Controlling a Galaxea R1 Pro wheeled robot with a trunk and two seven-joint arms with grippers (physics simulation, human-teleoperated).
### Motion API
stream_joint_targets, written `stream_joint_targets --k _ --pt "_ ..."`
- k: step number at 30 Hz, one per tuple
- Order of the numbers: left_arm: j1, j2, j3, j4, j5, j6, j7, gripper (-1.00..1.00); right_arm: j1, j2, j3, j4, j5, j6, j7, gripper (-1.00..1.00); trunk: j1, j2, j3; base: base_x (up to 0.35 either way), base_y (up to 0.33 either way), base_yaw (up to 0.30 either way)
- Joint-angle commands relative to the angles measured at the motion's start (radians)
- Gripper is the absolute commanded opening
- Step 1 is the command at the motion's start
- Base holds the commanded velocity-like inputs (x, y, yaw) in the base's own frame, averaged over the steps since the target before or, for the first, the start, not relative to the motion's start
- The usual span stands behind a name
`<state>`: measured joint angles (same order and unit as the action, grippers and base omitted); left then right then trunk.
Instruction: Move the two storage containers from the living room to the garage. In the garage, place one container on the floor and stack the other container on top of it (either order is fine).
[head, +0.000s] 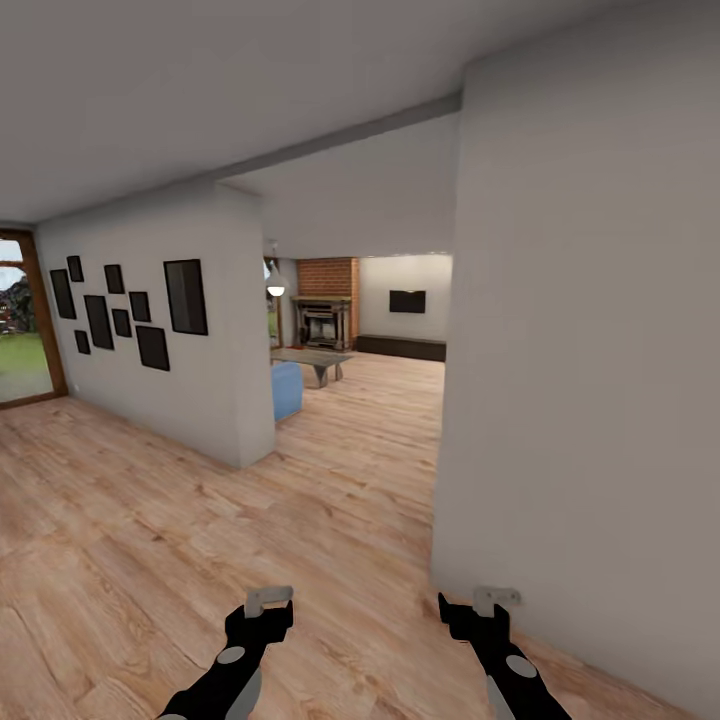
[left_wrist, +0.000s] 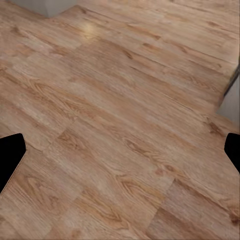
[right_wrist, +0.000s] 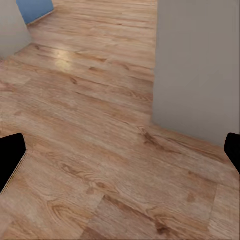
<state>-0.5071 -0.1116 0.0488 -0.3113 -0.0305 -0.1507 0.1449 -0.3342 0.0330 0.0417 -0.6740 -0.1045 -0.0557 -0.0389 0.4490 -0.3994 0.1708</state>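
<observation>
We see neither storage container in these frames. The living room (head: 350, 340) sits at centre frame, through an opening between two white walls: a red brick fireplace (head: 327, 300) at its far end, a low grey coffee surface (head: 312, 360) in front of it, and the corner of a blue sofa (head: 287, 389) just past the left wall's end. A dark screen (head: 407, 301) hangs on the far wall above a long dark bench (head: 400, 346), and a white globe lamp (head: 276, 287) hangs left of the fireplace.

The left partition wall (head: 150, 370) carries a cluster of black picture frames (head: 125, 310). At the far left edge a wood-framed glass door (head: 22, 320) shows grass outside. A large white wall (head: 590, 380) takes up the right side of the frame, close to us.

Light wood plank floor (head: 250, 510) runs from the foreground into the room beyond.

At the bottom of the head view, the left gripper (head: 268, 600) is left of centre and the right gripper (head: 496, 598) right of centre, both over bare planks and holding nothing. In each wrist view the black fingers sit at opposite frame edges, so we read both as spread wide. The right wrist view also catches the wall base and a bit of blue sofa at upper left.
</observation>
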Motion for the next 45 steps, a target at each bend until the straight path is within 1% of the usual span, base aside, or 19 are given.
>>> stream_joint_targets --k 1,7,23,45 --pt "-0.001 -0.001 0.005 0.001 -0.003 -0.003 0.001 1.0 0.0 -0.001 0.004 0.001 -0.011 -0.004 -0.004 1.0 0.001 -0.001 0.0 0.328 0.0 0.285" --pt "-0.001 -0.001 0.005 0.001 -0.003 -0.003 0.001 1.0 0.0 0.0 0.004 0.001 -0.011 -0.004 -0.004 1.0 0.001 -0.001 0.0 0.328 0.0 0.125" --pt "-0.001 -0.002 0.006 0.001 -0.002 -0.004 0.001 1.0 0.0 0.001 0.004 0.001 -0.011 -0.005 -0.005 1.0 0.001 -0.001 0.0 0.328 0.007 0.005" --pt "-0.001 0.0 0.006 0.001 -0.002 -0.004 -0.001 1.0 0.0 0.001 0.004 0.001 -0.011 -0.004 -0.004 1.0 0.001 -0.001 0.0 0.325 0.131 0.0"
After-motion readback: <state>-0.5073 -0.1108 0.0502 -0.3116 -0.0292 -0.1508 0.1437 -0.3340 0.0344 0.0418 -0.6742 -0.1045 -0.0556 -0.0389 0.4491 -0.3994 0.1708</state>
